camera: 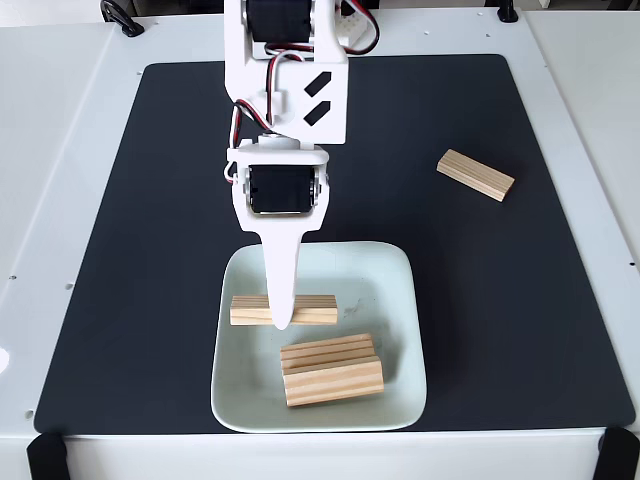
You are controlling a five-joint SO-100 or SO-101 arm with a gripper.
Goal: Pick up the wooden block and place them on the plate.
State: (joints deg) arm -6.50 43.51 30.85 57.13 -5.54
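Your white two-finger arm reaches down from twelve o'clock over the black mat (520,330) on the white bench (60,150), its jaws (281,322) ending above the pale mint-white square plate (400,300) with rounded corners at six o'clock on the mat. From this fixed view you see one long white finger (281,280) pointing straight down; it crosses the middle of a pale striped wooden block (315,309) lying crosswise in the plate's upper half. You cannot tell whether the jaws are clenched on that block or released, because the finger hides the contact.

Look at what the plate holds: three blocks in all. Besides the one under the finger, two more pale wooden bars lie in the lower half, toward five o'clock, the rear one (328,352) touching the front one (334,384) along their long sides.

A fourth wooden block (475,175) rests on the mat at two o'clock, tilted, well apart from the plate.
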